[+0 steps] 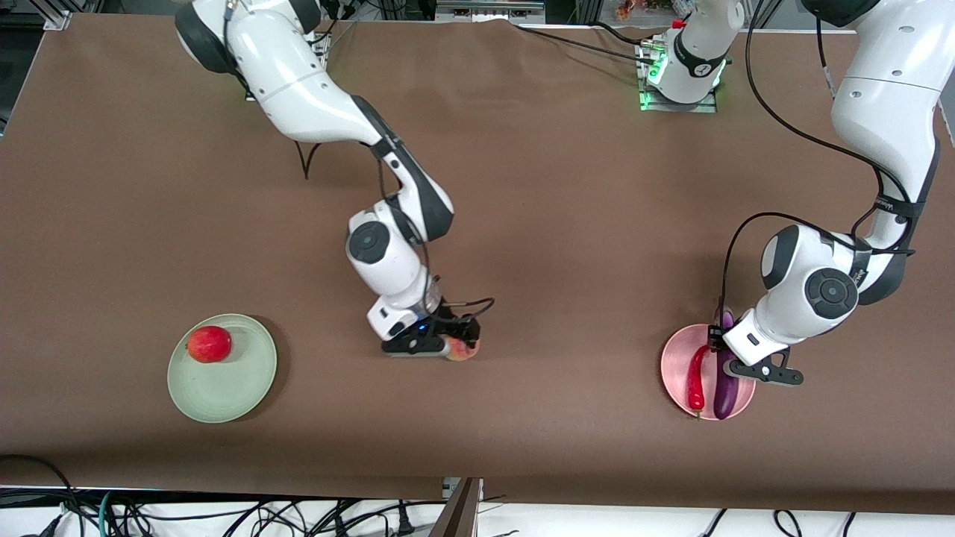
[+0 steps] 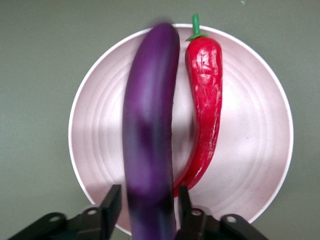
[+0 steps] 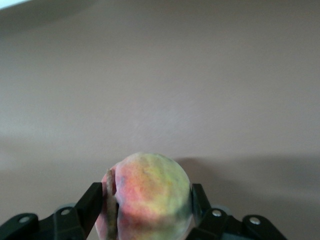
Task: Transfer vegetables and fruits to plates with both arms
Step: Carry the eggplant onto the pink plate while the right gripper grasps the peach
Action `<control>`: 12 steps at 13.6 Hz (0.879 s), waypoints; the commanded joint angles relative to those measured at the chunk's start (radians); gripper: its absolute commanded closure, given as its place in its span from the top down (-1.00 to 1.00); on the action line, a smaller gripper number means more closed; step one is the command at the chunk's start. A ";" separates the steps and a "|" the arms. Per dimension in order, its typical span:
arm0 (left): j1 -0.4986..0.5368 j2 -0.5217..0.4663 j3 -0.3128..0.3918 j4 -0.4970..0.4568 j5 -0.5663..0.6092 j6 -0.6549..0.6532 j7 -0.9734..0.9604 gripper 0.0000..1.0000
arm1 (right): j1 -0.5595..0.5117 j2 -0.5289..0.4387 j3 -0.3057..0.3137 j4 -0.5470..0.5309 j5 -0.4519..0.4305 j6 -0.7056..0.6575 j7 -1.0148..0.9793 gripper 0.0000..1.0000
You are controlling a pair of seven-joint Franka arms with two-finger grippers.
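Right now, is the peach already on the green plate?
No, the peach is held above the bare table between the right gripper fingers, while the green plate holds only the pomegranate.

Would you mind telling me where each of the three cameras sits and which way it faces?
Front view: high across the table, facing both arms; shows green plate with pomegranate.
Left wrist view: on the left arm, looking down at eggplant and chili on the pink plate; left gripper shows.
Right wrist view: on the right arm; right gripper clamps the peach.
Shared: peach and pink plate also appear in front.

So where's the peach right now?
The peach is held above mid-table between the right end effector's fingers, between the green plate and the pink plate.
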 commanded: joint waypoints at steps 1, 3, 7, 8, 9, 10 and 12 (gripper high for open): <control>-0.001 -0.010 -0.003 0.024 0.029 -0.013 -0.002 1.00 | -0.134 -0.043 0.021 0.076 0.010 -0.233 -0.117 -0.84; -0.001 -0.043 -0.009 0.024 0.018 -0.064 -0.007 1.00 | -0.228 -0.081 0.037 0.088 0.010 -0.375 -0.296 -0.84; 0.002 -0.196 -0.042 0.023 -0.046 -0.243 -0.005 1.00 | -0.432 -0.089 0.035 0.082 0.010 -0.522 -0.685 -0.84; 0.002 -0.239 -0.044 0.024 -0.087 -0.297 -0.007 1.00 | -0.456 -0.087 0.035 0.076 0.010 -0.533 -0.755 -0.84; 0.000 -0.290 -0.044 0.024 -0.129 -0.362 -0.004 1.00 | -0.467 -0.084 0.032 0.061 -0.003 -0.530 -0.805 -0.84; 0.000 -0.336 -0.044 0.026 -0.161 -0.418 0.000 1.00 | -0.484 -0.075 0.031 0.036 -0.004 -0.519 -0.845 -0.84; 0.002 -0.427 -0.047 0.026 -0.230 -0.551 0.035 1.00 | -0.509 -0.058 0.031 0.012 -0.004 -0.499 -0.886 -0.84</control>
